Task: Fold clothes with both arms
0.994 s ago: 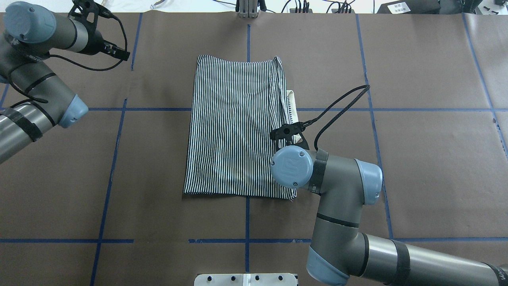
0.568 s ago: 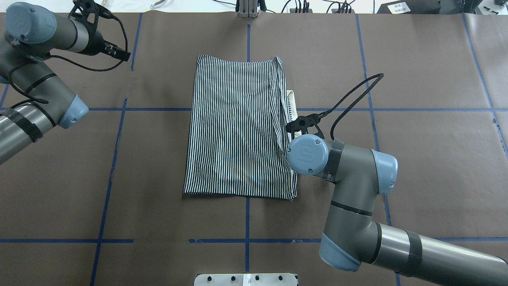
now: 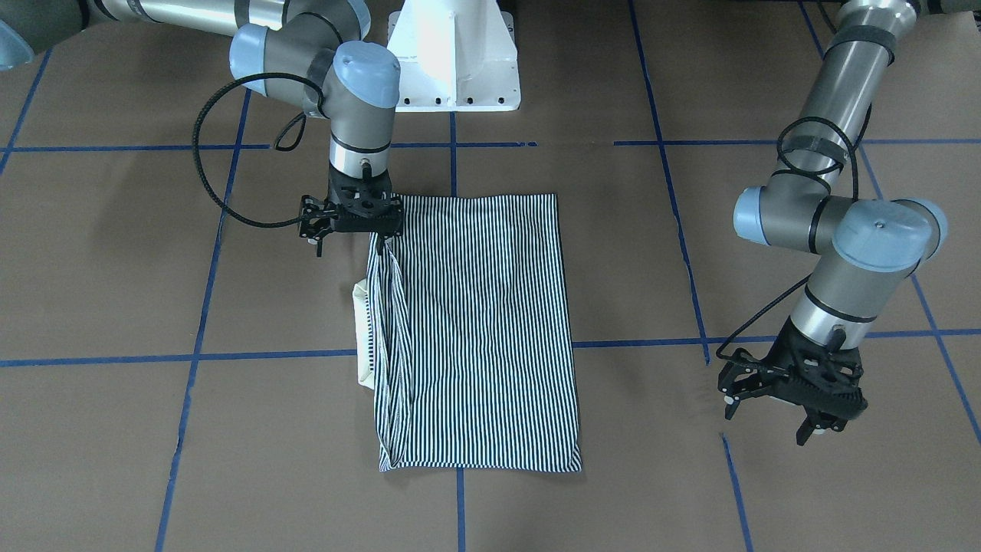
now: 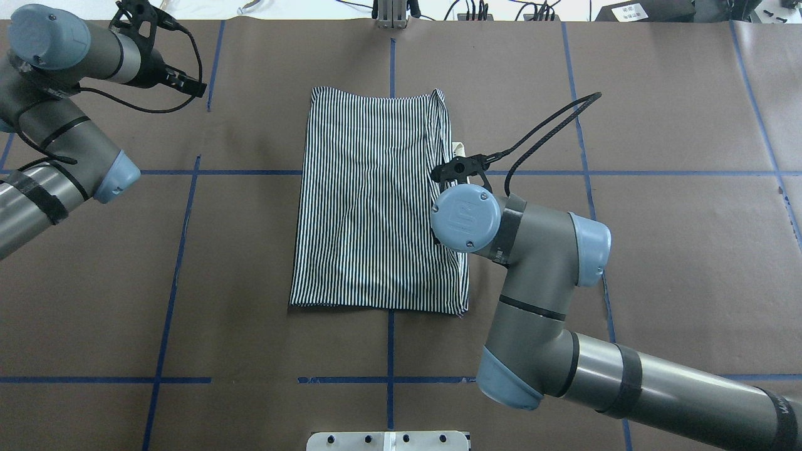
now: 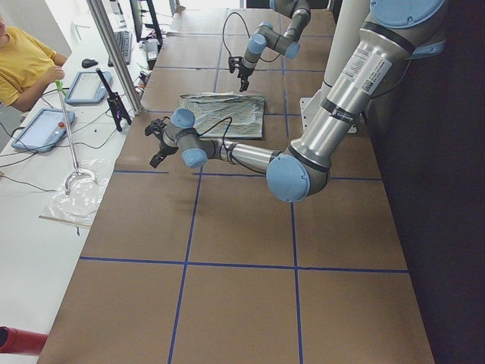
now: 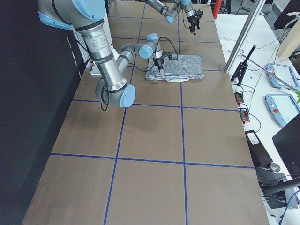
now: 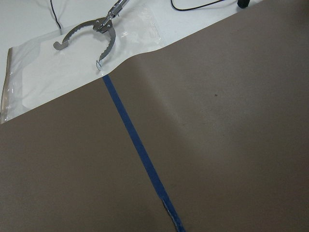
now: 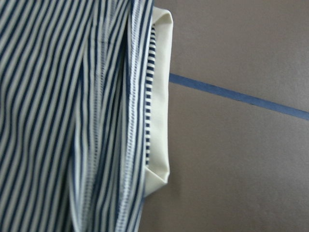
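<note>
The striped polo shirt (image 4: pixel 369 200) lies folded into a tall rectangle at the table's middle, also in the front view (image 3: pixel 475 330). Its cream collar (image 3: pixel 362 337) pokes out from under the folded edge on my right side and shows in the right wrist view (image 8: pixel 161 96). My right gripper (image 3: pixel 349 244) hangs over that edge near the shirt's near corner, jaws apart, holding nothing I can see; in the overhead view its wrist hides it. My left gripper (image 3: pixel 766 425) is open and empty above bare paper, far off to the left of the shirt (image 4: pixel 185 82).
Brown paper with blue tape lines (image 4: pixel 388 351) covers the table. The white pedestal (image 3: pixel 452 61) stands at the robot's side. Metal tongs on a plastic bag (image 7: pixel 87 34) lie past the table's far edge, near an operator (image 5: pixel 23 61) and tablets.
My right wrist has moved away from the robot along the shirt's right edge, swinging out right and back. The shirt and the left arm have not moved.
</note>
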### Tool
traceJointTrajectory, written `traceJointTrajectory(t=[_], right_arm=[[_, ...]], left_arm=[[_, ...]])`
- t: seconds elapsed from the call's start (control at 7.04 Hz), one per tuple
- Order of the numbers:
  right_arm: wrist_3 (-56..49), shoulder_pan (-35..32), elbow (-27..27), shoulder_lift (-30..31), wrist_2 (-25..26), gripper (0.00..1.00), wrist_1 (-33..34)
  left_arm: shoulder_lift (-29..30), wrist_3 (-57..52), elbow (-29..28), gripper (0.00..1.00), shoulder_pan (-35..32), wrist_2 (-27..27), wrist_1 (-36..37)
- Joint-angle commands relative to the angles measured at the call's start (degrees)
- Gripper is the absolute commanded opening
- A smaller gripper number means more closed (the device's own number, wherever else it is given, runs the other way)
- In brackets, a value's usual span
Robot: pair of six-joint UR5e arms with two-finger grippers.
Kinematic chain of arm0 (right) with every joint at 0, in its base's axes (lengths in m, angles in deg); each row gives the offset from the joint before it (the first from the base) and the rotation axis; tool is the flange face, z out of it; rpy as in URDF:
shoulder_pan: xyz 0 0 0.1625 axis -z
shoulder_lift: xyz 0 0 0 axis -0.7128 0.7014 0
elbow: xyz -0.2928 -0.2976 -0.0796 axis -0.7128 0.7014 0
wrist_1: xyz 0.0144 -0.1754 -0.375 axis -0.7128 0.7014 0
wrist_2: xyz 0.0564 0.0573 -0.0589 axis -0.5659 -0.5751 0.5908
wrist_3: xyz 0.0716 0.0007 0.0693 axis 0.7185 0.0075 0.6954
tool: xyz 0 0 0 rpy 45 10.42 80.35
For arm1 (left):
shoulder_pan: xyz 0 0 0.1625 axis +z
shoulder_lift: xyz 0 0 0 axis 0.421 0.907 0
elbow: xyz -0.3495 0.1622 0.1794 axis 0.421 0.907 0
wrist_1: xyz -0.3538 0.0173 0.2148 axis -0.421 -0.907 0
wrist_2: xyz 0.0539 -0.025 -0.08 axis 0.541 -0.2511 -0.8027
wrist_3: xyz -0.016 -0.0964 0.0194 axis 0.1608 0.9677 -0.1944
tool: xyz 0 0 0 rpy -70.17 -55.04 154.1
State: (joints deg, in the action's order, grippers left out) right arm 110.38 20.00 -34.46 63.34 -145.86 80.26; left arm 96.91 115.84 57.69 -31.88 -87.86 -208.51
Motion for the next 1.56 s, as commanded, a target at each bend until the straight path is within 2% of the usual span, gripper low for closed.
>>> traceJointTrajectory(t=[0.0, 0.14, 0.85, 1.42], right_arm=[[3.6, 0.1, 7.0, -5.6, -0.3, 1.0, -4.3], [3.6, 0.1, 9.4, -5.4, -0.3, 1.0, -7.2], [0.4, -0.6, 9.7, -4.3, -2.0, 1.0, -2.8], [-7.1, -5.5, 8.3, -0.2, -3.4, 1.0, 0.9]], left_arm=[[-0.1, 0.0, 0.0, 1.0, 0.1, 0.0, 0.0], [-0.1, 0.1, 0.0, 1.0, 0.1, 0.0, 0.0], [-0.1, 0.1, 0.0, 1.0, 0.1, 0.0, 0.0], [-0.1, 0.1, -0.2, 1.0, 0.6, 0.0, -0.1]])
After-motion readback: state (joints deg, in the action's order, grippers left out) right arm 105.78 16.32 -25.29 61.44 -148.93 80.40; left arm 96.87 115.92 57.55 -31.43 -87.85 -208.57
